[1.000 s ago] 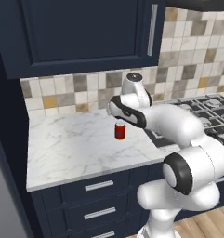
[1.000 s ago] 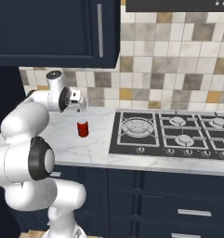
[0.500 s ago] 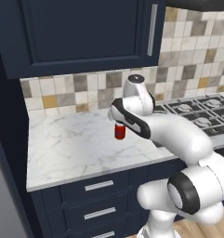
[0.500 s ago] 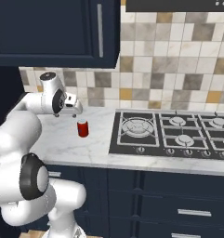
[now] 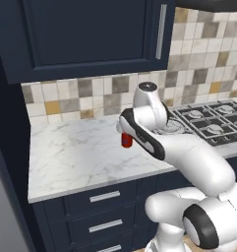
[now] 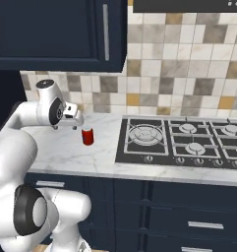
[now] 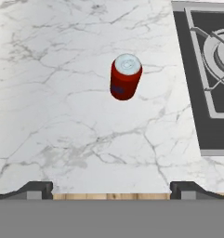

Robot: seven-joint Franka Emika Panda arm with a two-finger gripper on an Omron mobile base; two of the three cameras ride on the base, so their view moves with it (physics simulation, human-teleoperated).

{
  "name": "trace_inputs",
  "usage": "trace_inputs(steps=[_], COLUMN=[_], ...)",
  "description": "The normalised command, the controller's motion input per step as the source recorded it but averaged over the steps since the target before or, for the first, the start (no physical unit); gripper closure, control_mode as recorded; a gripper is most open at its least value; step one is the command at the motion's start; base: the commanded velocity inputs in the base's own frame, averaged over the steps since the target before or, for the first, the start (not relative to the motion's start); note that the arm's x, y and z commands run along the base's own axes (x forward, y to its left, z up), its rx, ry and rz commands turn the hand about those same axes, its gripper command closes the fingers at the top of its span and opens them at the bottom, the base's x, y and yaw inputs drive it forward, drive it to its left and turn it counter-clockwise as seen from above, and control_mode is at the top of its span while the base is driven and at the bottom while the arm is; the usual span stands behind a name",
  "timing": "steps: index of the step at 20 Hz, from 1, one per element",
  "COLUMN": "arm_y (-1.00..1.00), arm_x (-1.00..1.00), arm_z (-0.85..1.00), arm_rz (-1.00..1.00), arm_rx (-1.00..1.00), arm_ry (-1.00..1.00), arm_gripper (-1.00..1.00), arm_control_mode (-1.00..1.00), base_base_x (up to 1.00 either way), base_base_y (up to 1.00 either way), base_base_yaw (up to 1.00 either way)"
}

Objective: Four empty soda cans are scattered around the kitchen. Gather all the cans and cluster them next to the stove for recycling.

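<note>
We see one small red soda can with a silvery top standing upright on the white marble counter. It stands alone on the bare stone, with nothing touching it. In the hand view the can sits a little above the middle, and the black gas stove with dark grates and round silver burners is off to its right. The can is near the stove's edge but apart from it, with a strip of white marble between them.

From the right base view we see the same can to the left of the stove, close to its left rim. In the left base view the can peeks out just left of the white arm, which covers part of it.

Our gripper is wide open and holds nothing. Its two dark finger tips show far apart at the bottom of the hand view, with the can above the space between them. In the right base view the gripper hangs above and a little left of the can, not touching it.

The can's top looks shut and shiny. We cannot tell if anything is inside it.

Behind the counter is a wall of small tiles in many colours. Above it hang dark navy cabinets, and navy drawers with silver handles sit below the counter.
</note>
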Motion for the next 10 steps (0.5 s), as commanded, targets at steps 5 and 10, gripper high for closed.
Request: trace_inputs(steps=[5,10], arm_y=[0.0,0.0], arm_x=[-0.23,0.0], arm_z=[-0.01,0.0], arm_rz=[0.0,0.0], arm_rx=[0.0,0.0], arm_ry=[0.0,0.0], arm_gripper=[-1.0,-1.0], arm_control_mode=[-1.0,-1.0], base_base_x=[0.0,0.0], base_base_y=[0.0,0.0], base_base_yaw=[0.0,0.0])
